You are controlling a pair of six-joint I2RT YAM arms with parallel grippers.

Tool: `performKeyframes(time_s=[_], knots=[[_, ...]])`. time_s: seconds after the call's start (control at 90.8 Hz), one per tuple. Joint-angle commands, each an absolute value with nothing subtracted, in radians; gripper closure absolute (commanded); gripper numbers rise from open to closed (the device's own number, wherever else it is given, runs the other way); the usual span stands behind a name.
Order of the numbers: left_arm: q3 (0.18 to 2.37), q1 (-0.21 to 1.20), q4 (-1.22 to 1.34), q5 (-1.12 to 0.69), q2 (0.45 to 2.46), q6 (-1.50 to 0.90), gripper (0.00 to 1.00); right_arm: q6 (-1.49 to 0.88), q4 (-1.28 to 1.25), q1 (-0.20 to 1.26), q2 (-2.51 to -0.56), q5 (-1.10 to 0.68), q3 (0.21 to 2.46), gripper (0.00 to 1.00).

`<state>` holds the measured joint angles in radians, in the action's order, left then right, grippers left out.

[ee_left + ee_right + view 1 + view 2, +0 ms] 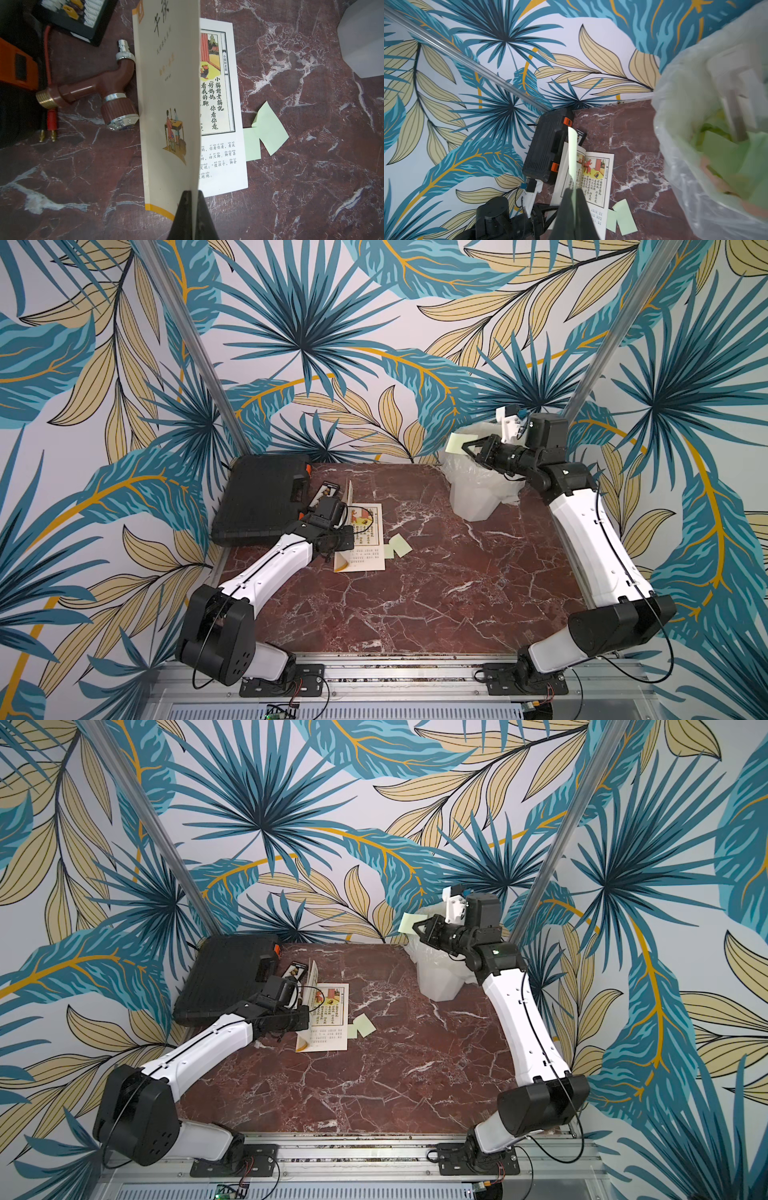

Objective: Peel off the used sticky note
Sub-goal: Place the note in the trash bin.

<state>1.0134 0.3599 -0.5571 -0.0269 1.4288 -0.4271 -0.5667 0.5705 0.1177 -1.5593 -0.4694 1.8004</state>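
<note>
Views from the top, both: right gripper [465,446] [416,925] clamped shut on pale green square sticky note [455,444] [407,923], up in the air right of centre, at the left rim of white bag-lined waste bin [473,506] [436,982]. Forearm angled steeply up, wrist level, pointing left. Left gripper [349,538] [305,1017] low at open illustrated paperback book [368,547], middle left.

Left wrist view: left gripper [192,194] closed on the book's upright cream cover [166,93], running up the frame's centre. Two more green notes [268,128] flat on red marble bench [311,187], right of the page.

Right wrist view: sticky note [572,153] edge-on, long axis up the centre. Bin mouth [685,104] off to the right, so probably a short shift that way before letting go.
</note>
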Motion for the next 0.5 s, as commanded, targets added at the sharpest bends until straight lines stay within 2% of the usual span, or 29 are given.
performKeyframes(time_s=[0.0, 0.132, 0.22, 0.485], knots=[[0.998, 0.353, -0.56, -0.035, 1.422, -0.405, 1.0, -0.461, 0.777, 0.081, -1.6, -0.317, 1.842, 0.98], [0.995, 0.353, -0.561, -0.037, 1.42, -0.402, 1.0, -0.396, 0.848, 0.053, -1.622, -0.154, 1.868, 0.89], [0.994, 0.354, -0.558, -0.042, 1.422, -0.403, 1.0, -0.358, 0.888, 0.047, -1.65, -0.073, 1.903, 0.76], [0.989, 0.354, -0.553, -0.049, 1.418, -0.409, 1.0, -0.318, 0.979, 0.035, -1.734, -0.032, 2.068, 0.45]])
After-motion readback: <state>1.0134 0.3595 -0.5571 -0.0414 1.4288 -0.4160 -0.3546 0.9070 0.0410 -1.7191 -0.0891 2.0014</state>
